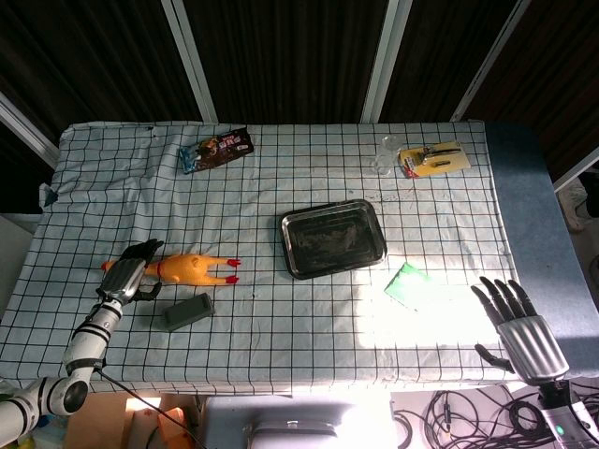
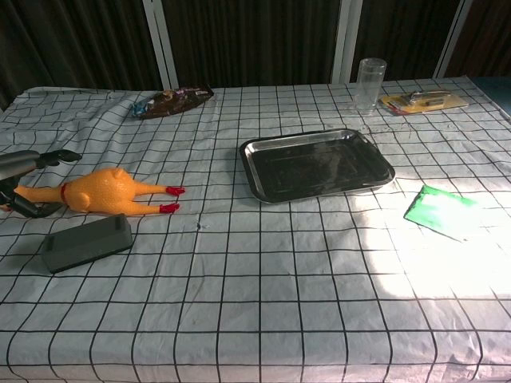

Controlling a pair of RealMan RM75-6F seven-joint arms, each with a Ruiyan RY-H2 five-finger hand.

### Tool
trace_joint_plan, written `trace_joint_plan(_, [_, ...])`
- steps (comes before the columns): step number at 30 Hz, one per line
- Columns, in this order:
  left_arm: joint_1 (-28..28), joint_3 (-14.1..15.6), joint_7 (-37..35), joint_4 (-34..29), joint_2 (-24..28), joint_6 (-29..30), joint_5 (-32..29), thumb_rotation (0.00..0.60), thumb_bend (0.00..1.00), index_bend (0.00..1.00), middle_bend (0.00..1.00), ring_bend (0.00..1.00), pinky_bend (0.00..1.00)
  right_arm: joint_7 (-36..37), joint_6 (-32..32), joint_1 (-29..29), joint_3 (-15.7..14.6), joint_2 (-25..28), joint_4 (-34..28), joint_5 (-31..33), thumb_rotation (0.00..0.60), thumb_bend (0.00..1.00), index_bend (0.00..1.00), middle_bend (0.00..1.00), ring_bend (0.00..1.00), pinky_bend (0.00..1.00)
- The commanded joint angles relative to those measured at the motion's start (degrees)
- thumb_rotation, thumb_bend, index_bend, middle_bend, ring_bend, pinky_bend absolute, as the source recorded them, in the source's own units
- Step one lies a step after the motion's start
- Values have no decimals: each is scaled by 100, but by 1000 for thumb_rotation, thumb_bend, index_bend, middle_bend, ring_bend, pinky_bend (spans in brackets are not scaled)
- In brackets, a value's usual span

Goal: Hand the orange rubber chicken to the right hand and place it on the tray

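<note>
The orange rubber chicken lies on its side on the checked cloth at the left, red feet pointing toward the tray. My left hand is at its head end, with fingers above and below the head and neck, spread and not closed on it. The dark metal tray sits empty near the table's middle. My right hand hovers at the front right corner of the table, fingers apart and holding nothing; the chest view does not show it.
A grey block lies just in front of the chicken. A green card lies right of the tray. At the back are a snack packet, a clear glass and a yellow package.
</note>
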Motion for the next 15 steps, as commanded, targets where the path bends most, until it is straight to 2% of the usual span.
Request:
trace_joint_plan(1, [-22,11,45,14,-27,-11,-42,600,412,0,0,0,0,-8,-21,-3,-10,0,-2,-17,600,150,0,0,0,0])
trace_joint_plan(9, [-142,81,339,258,-239,-124,-194,600,413,16,0,0,0,135,-20,-34,-22,85,4,-48,600,150,0,0,0,0])
trace_joint_plan(12, [-159,61,444,412,-391,-7,-231,600,413,195,11,0,0,185,-12,-53,-26,123,3,-46,600,150,0,0,0,0])
trace_joint_plan(14, [-163,74,559,579,-514,82,-237,600,411,360,54,0,0,213,-10,-61,-19,147,1,-39,600,150,0,0,0,0])
trace_joint_plan(15, [-166,75,596,639,-560,96,-254,600,411,397,68,0,0,222,-10,-64,-16,153,0,-36,600,150,0,0,0,0])
